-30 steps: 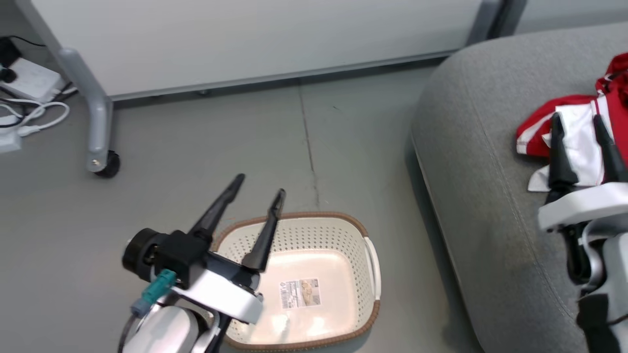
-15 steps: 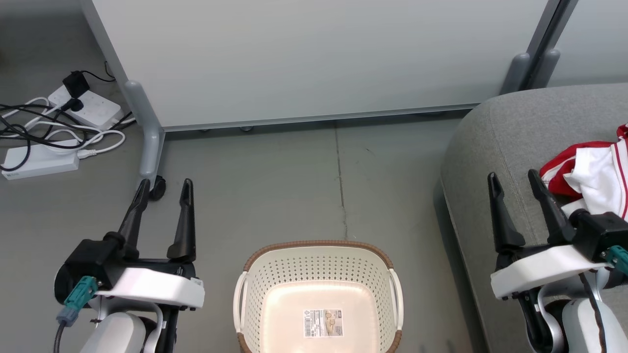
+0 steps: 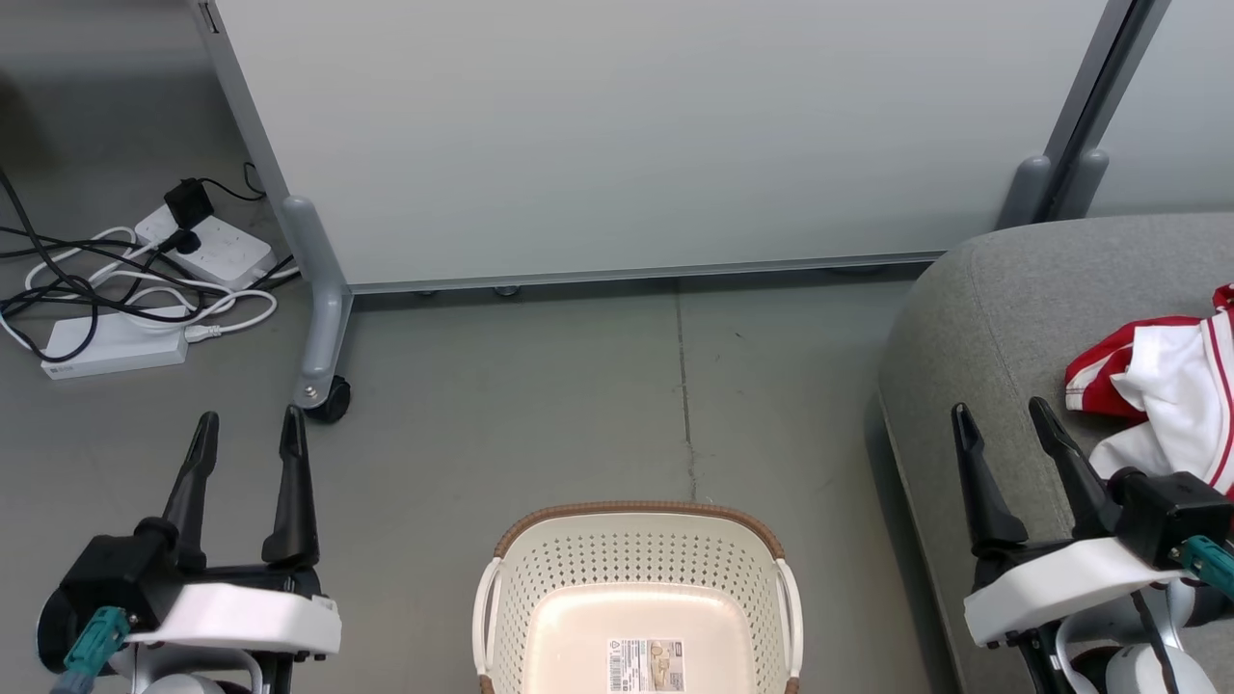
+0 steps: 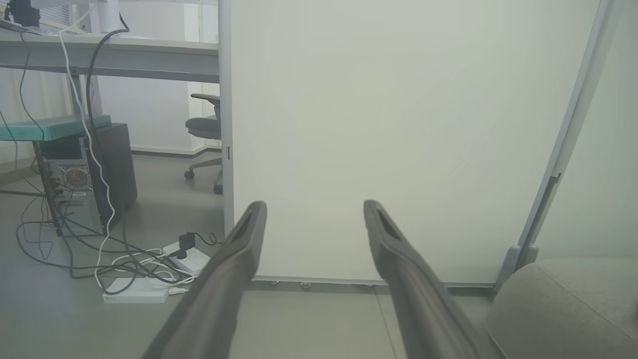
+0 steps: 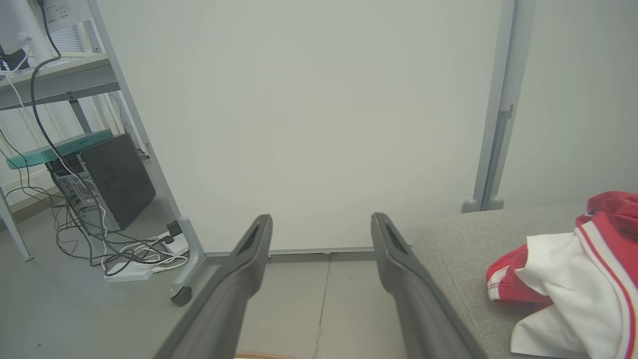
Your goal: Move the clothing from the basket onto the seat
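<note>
The red and white clothing (image 3: 1166, 395) lies crumpled on the grey seat (image 3: 993, 328) at the right, and it shows too in the right wrist view (image 5: 573, 269) on the seat (image 5: 463, 244). The cream basket (image 3: 636, 598) with a brown rim stands on the floor at bottom centre, holding just its label sticker. My left gripper (image 3: 246, 434) hangs open over the floor left of the basket, nothing between its fingers (image 4: 229, 269). My right gripper (image 3: 1003, 419) is open above the seat's near edge, just left of the clothing, with its fingers (image 5: 398, 269) apart.
A pale partition panel (image 3: 627, 135) on castor legs (image 3: 323, 376) stands behind the basket. Power strips and tangled cables (image 3: 125, 299) lie on the floor at far left. A computer tower (image 4: 84, 174) and an office chair (image 4: 204, 129) sit beyond.
The head camera has swung left and tilted, centring the basket. My left gripper drew back from over the basket to its left side. My right gripper pulled away from the clothing, still open.
</note>
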Tool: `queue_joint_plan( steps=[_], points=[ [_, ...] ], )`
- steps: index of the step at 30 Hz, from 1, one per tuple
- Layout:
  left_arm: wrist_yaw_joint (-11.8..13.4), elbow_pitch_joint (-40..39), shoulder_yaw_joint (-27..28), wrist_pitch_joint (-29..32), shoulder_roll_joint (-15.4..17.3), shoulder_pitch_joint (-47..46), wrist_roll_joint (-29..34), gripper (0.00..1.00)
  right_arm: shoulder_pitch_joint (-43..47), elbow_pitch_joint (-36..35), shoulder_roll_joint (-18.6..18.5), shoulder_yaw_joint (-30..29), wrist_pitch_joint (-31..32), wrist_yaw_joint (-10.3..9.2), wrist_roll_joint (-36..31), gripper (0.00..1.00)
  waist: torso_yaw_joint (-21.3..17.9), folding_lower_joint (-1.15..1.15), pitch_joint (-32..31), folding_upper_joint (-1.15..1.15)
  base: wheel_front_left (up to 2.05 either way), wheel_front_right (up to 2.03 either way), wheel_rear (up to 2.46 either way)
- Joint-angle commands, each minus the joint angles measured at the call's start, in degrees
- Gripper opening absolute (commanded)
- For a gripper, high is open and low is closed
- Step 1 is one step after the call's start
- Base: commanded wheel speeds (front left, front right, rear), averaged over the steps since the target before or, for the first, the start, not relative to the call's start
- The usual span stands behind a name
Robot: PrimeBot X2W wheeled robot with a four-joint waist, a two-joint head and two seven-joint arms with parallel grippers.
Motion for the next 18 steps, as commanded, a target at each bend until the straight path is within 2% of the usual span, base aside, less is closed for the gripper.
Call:
queue_joint_plan(
  steps=[1, 9, 18],
  points=[
    [-0.5, 0.0, 0.4, -0.1, 0.2, 0.9, 0.7, 1.0, 0.8, -0.3, -0.2, -0.3, 0.3, 0.01, -0.3, 1.0, -0.1, 0.0, -0.1, 0.0, 0.0, 0.0, 0.0],
    [-3.2, 1.1, -0.1, -0.1, 0.0, 3.5, 3.4, 1.0, 1.3, -0.2, -0.2, -0.2, 0.2, 0.01, -1.0, 1.0, -0.3, 0.0, -1.0, 0.0, 0.0, 0.0, 0.0],
    [-4.1, 4.7, -1.1, -0.1, -0.4, 4.6, 4.6, 1.0, 2.4, 0.4, -0.2, -0.4, 0.7, 0.01, -1.0, 1.0, -0.4, 0.0, -2.2, 0.0, 0.0, 0.0, 0.0]
  ],
)
